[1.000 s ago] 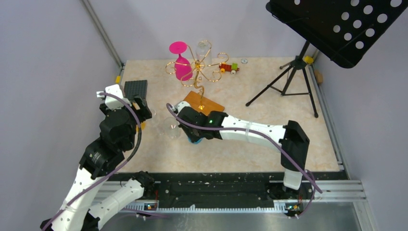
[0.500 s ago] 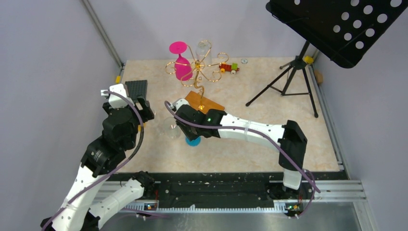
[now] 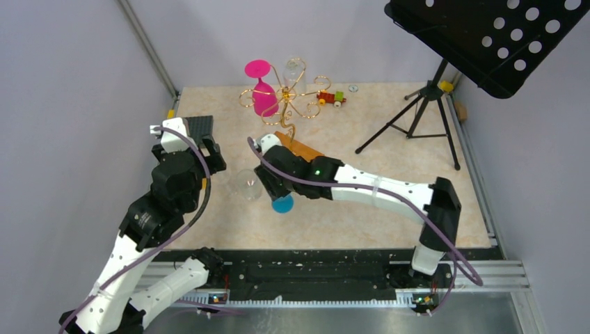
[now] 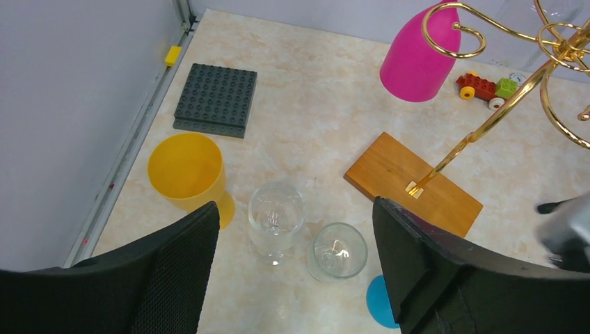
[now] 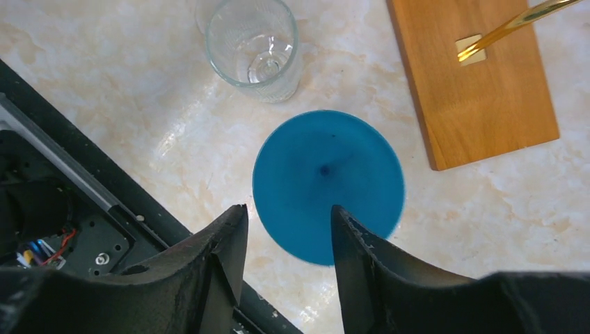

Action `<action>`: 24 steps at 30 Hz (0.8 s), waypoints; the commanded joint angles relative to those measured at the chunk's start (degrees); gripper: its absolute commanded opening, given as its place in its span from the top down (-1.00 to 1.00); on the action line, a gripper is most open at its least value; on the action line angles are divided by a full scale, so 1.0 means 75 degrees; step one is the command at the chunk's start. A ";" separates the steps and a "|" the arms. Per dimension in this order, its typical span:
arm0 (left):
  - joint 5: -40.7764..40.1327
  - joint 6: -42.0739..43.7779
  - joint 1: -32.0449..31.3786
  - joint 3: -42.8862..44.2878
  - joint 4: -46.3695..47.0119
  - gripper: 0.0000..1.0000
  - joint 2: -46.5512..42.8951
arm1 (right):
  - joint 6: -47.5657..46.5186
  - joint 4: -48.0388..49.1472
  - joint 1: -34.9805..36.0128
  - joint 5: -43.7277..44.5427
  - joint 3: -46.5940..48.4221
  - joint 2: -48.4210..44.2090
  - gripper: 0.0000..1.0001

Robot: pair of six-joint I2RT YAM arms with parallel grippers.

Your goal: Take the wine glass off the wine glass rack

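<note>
The gold wire wine glass rack (image 3: 289,97) stands on its wooden base (image 4: 410,184) at the back of the table. A pink wine glass (image 4: 417,59) and a clear one (image 3: 293,69) hang from it. A blue wine glass (image 5: 327,181) stands free on the table near the base, showing as a blue disc (image 3: 282,203). My right gripper (image 5: 289,209) hovers open over its near edge, with nothing between the fingers. To the left, my left gripper (image 4: 293,205) is open above two clear glasses (image 4: 277,219) (image 4: 339,250) that stand upright on the table.
A yellow glass (image 4: 186,170) stands left of the clear ones. Behind it lies a black studded plate (image 4: 214,99). A toy train (image 3: 331,98) sits at the back. A black tripod music stand (image 3: 424,115) fills the right side. The black front rail (image 5: 62,174) runs close to the blue glass.
My right gripper has opened, let go of the blue glass and lifted back off it; the glass stays on the table. The left arm has reached slightly farther forward.
</note>
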 commanded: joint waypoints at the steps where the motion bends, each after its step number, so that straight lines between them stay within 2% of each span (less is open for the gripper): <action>1: 0.0084 -0.0151 0.0026 0.0365 0.0309 -0.69 0.0206 | 0.0002 0.0958 0.0100 0.0600 -0.0481 -0.1385 0.01; 8: 0.0673 -0.0602 0.0182 0.1247 0.0628 -0.72 0.1169 | 0.0165 0.1768 0.0085 0.1877 -0.1743 -0.2860 -0.01; 14: 0.1543 -0.0792 0.0457 0.2607 0.1032 -0.73 0.2440 | 0.0565 0.2434 -0.0158 0.2030 -0.2792 -0.4027 -0.06; 16: 0.2410 -0.0902 0.0960 0.3040 0.1109 -0.74 0.2884 | 0.0665 0.2495 -0.0198 0.1968 -0.3026 -0.4272 -0.07; 20: 0.5064 -0.1403 0.2472 0.3615 0.1419 -0.73 0.3778 | 0.0771 0.2513 -0.0222 0.1776 -0.3218 -0.4496 -0.09; 24: 0.5645 -0.1165 0.2861 0.4390 0.1251 -0.72 0.4798 | 0.0805 0.2447 -0.0226 0.1619 -0.3246 -0.4509 -0.09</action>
